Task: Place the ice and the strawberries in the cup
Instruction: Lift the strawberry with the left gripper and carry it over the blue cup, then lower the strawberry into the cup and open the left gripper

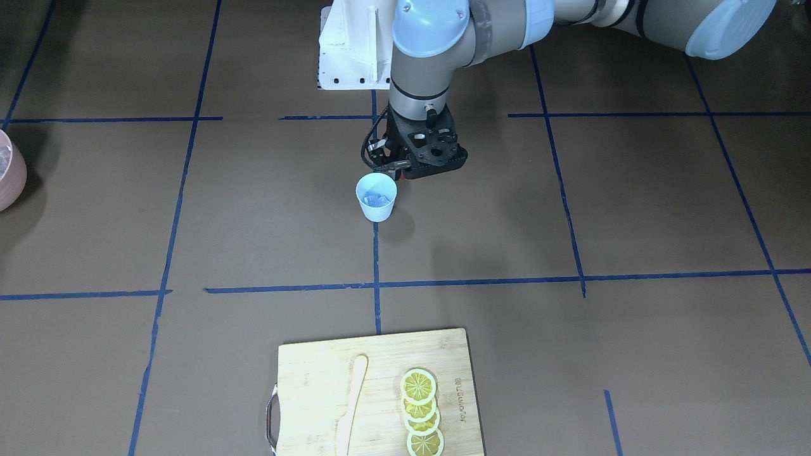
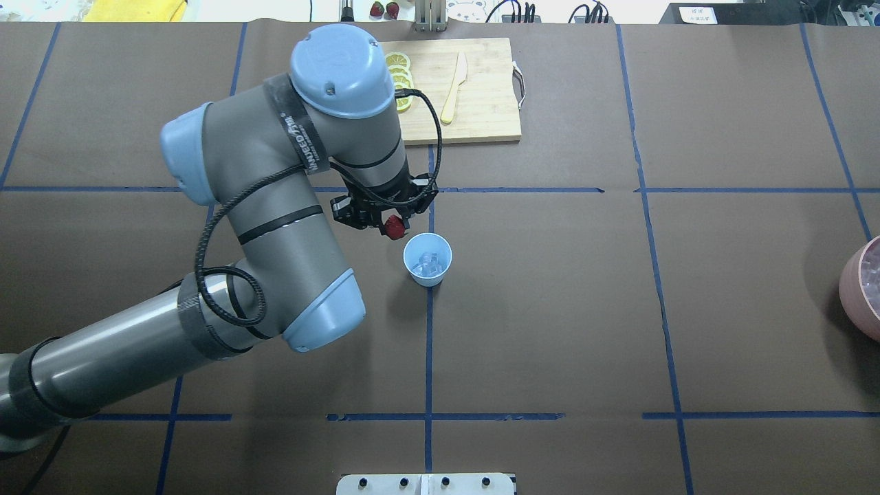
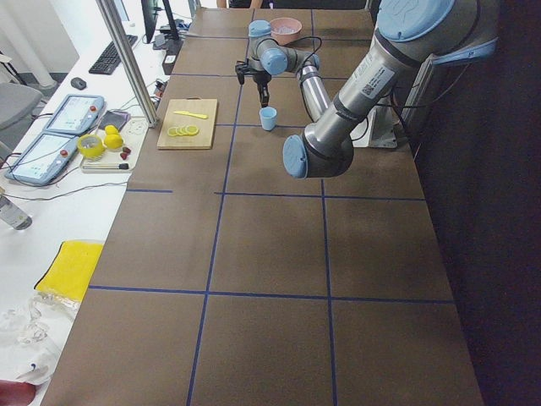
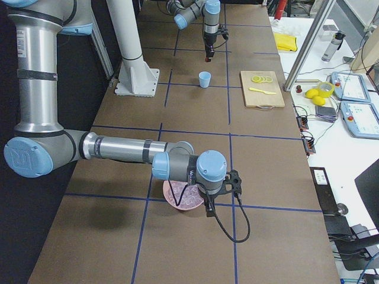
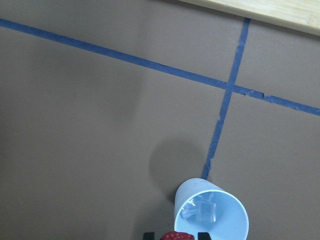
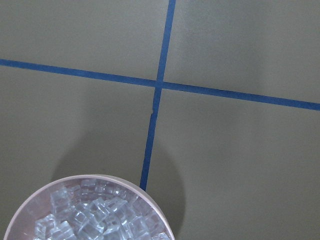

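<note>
1. Left gripper [image 2: 390, 224]: my jaws are closed narrowly on the strawberry [image 2: 394, 227]. In the left wrist view the red berry sits at the bottom edge between my two black fingertips [image 5: 148, 235], one on each side of it.

2. Position of the strawberry: it is clear of the table and just beside the rim of the pale blue cup [image 2: 427, 280], on the side toward the cutting board [image 2: 474, 103]. In the overhead view it lies outside the cup's mouth, close to the rim. I cannot tell whether it touches the rim.

3. Cup: it stands upright on the brown table cover, on a blue tape line. Ice [image 5: 202, 212] lies in its bottom: a few clear cubes, well below the rim.

4. Right gripper [image 4: 207, 208]: it shows only in the exterior right view, so I cannot tell how its jaws stand. It hangs over the pink bowl [image 4: 177, 201], well apart from the cup. The right wrist view shows the bowl's rim and the loose ice cubes [image 6: 95, 215] heaped inside it.

5. Cutting board: it carries a row of overlapping lemon slices [image 1: 421, 411] and a wooden knife [image 1: 351, 405] beside them, apart from the cup
</note>
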